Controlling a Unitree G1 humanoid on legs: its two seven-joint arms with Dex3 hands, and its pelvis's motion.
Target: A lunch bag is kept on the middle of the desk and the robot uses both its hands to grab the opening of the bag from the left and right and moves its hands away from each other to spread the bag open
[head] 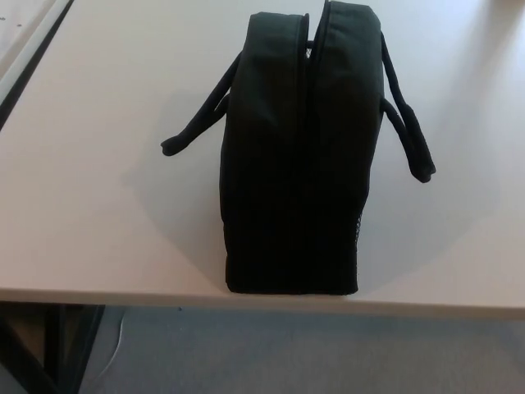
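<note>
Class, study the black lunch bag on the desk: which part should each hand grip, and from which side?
Probably the two lips of the lunch bag beside its top seam: left hand from the left, right hand from the right. The seam runs front to back, so opposite sideways pulls spread it.

A pale desk (98, 205) fills most of the frame, its near edge running across the lower part, with grey floor (287, 353) below it. A black bag (299, 156) stands on the desk at centre, reaching from the top of the frame down to the near edge. Its top seam runs up the middle, slightly parted at the far end. One handle (197, 123) droops to the left, the other (408, 131) to the right.
</note>
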